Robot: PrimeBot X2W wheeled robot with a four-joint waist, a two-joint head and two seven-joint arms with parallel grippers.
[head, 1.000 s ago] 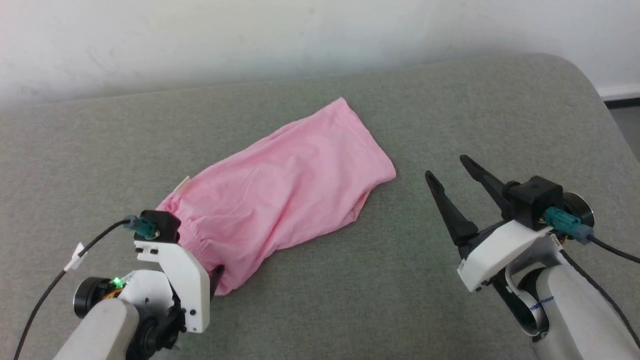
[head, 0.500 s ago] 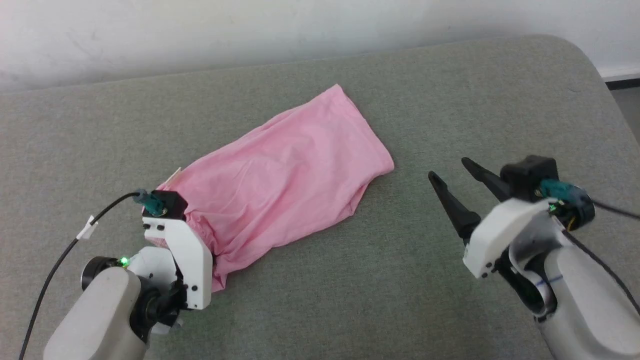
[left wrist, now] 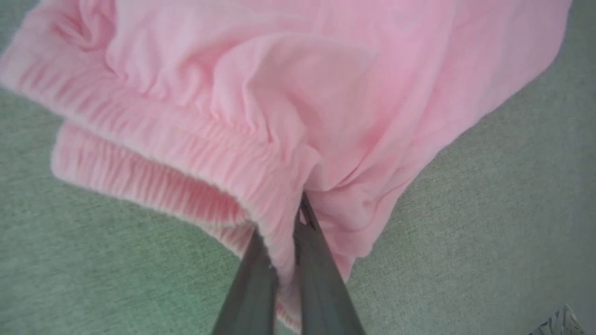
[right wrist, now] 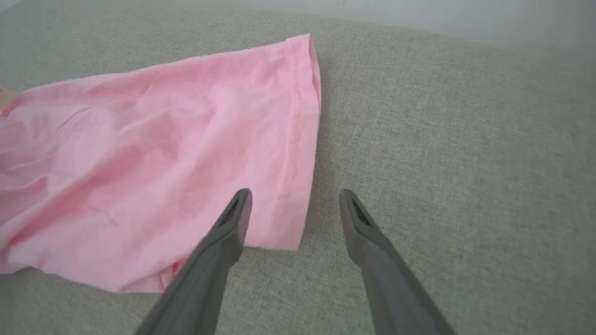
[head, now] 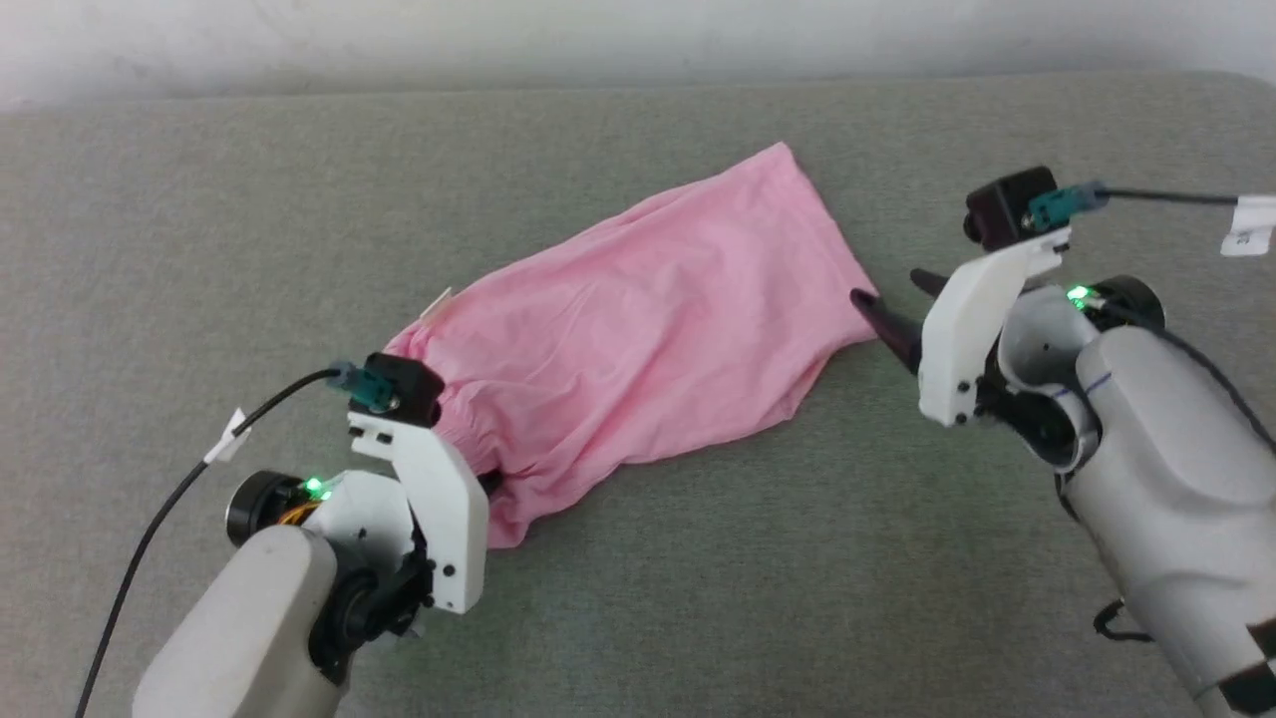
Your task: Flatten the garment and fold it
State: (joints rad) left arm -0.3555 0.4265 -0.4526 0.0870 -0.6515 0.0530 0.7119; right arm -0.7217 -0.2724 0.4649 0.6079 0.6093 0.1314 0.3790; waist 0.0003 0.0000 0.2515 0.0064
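Left end effector (left wrist: 281, 218) clamped on the garment (head: 648, 339).
The garment lies on a grey padded surface (head: 698, 558), its waistband (left wrist: 186, 153) pinched; the right end effector (right wrist: 294, 197), fingers spread wide, straddles the garment's hem (right wrist: 302, 116).

Grey-green fabric surface (head: 638, 598) w/ pale wall (head: 399, 30) behind; soft, even light.

Lower left: left gripper (left wrist: 288, 223) pinched shut on the garment (head: 648, 329), pale left forearm (head: 239, 628) rising from the bottom edge. Right side: right gripper (right wrist: 295, 195) spread wide, holding nothing, fingers pointing left, low over the surface.
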